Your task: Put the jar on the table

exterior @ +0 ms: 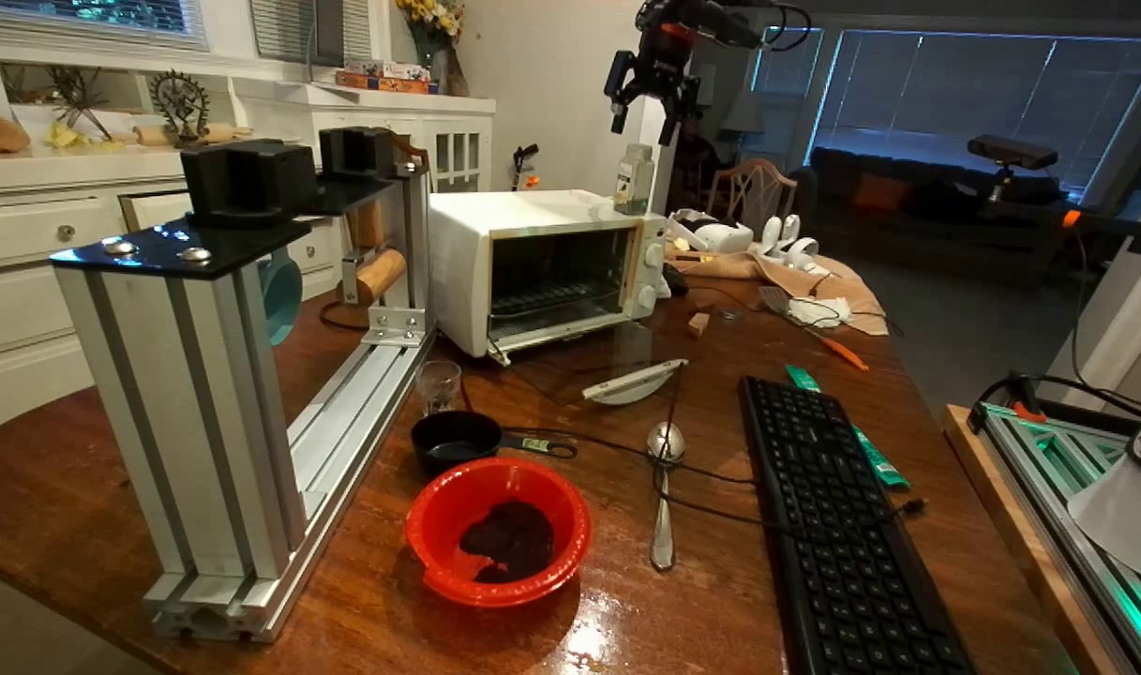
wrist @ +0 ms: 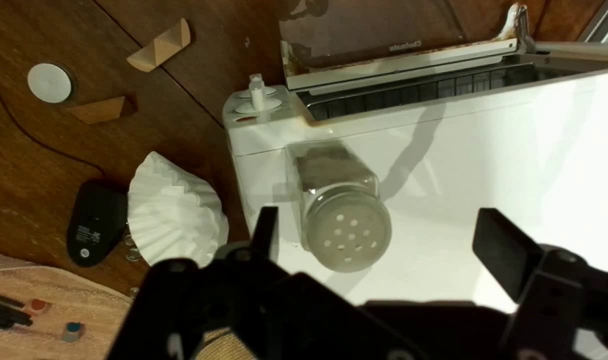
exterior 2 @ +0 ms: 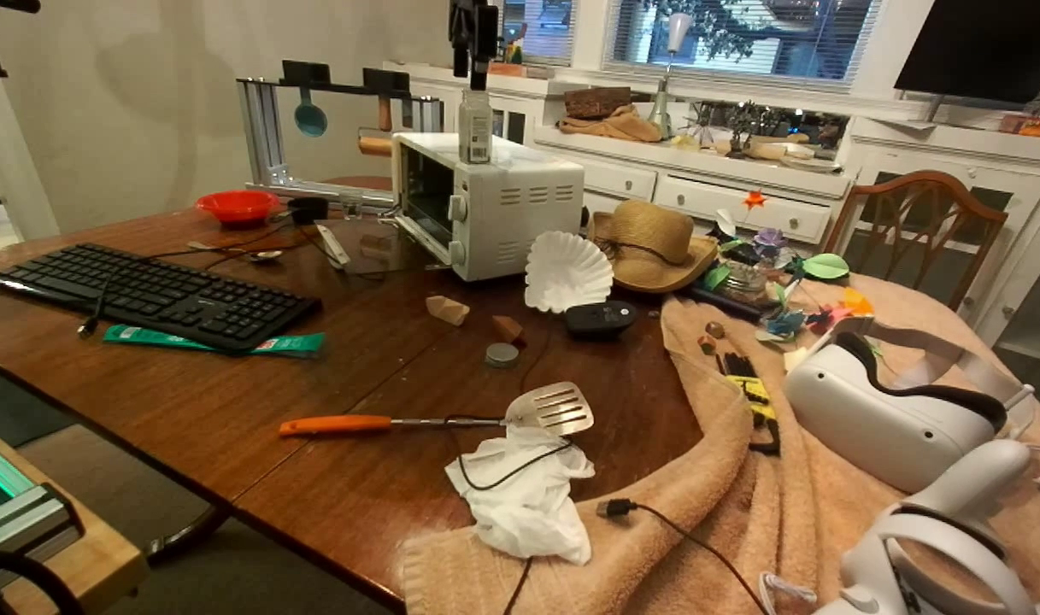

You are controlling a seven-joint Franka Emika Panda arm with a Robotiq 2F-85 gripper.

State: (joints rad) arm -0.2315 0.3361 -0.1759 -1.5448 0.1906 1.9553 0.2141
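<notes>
The jar point(exterior: 634, 180) is clear glass with a label and a perforated round lid. It stands upright on top of the white toaster oven point(exterior: 523, 211), near the front corner on the knob side, in both exterior views point(exterior 2: 475, 132). My gripper point(exterior: 643, 125) is open and empty, pointing down just above the jar. In the wrist view the jar's lid point(wrist: 348, 230) shows between the spread fingers point(wrist: 383, 237), nearer the left finger, touching neither. The table point(exterior: 720, 609) is the large glossy reddish-brown wooden top under the oven; it also shows in an exterior view point(exterior 2: 195, 384).
The oven's glass door hangs open over the table. A red bowl point(exterior: 429, 525), black cup point(exterior: 457, 441), spoon point(exterior: 664, 497) and keyboard point(exterior: 842, 525) lie on the table. A metal frame point(exterior: 223, 403) stands beside the oven. Paper filters point(exterior 2: 568, 272), wooden blocks point(exterior 2: 448, 310) and a spatula point(exterior 2: 349, 424) lie on its knob side.
</notes>
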